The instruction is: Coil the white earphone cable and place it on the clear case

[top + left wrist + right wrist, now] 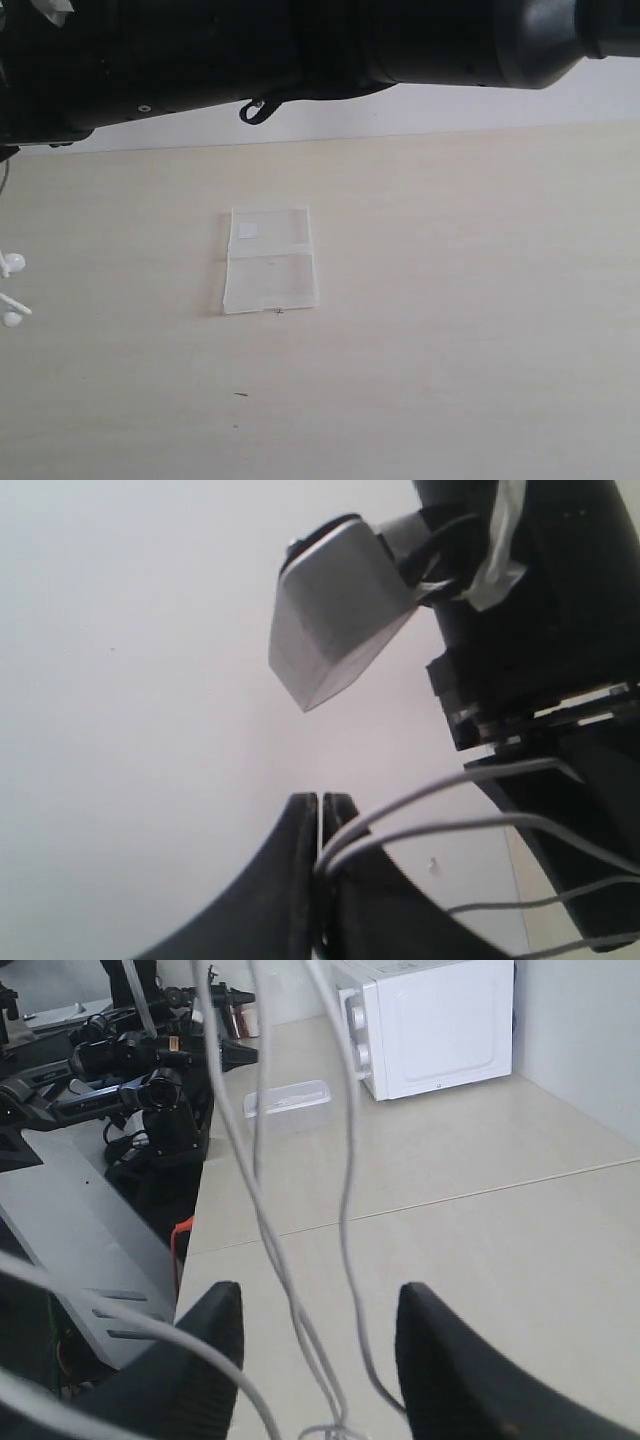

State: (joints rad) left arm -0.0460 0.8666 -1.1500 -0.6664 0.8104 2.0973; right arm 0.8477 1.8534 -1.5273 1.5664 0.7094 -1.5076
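The white earphone cable [460,825] is about as light and floppy as things get. It has no stiffness, so any loop will sag or spring open the moment it isn't pinched, and the smooth wire will probably slide through a loose grip. The best place to hold it is where several strands cross, so one pinch traps the whole bundle. The earbuds [12,265] and the plug end are poor choices, since they'd just dangle and swing.

The left tool [320,832] is clamped shut on the cable up in the air, with a few strands fanning out from between its tips. The right tool [320,1355] has its jaws apart, and strands hang down through the gap without being pinched. In the exterior view only the two earbuds show, hanging at the far left edge.

The clear case [270,260] lies flat and opened out on the tabletop [450,350], sticker [248,231] on the far half, with nothing on it yet. It looks light and slick enough to skid if it's nudged.

Hard to see: black arm housing [300,50] blocks the whole top of the exterior view, so neither tool shows there (annoying). How many loops exist can't be counted. The inline remote and plug aren't visible, and the bottom of the hanging strands is cut off in the right wrist view, possibly where they bunch together.
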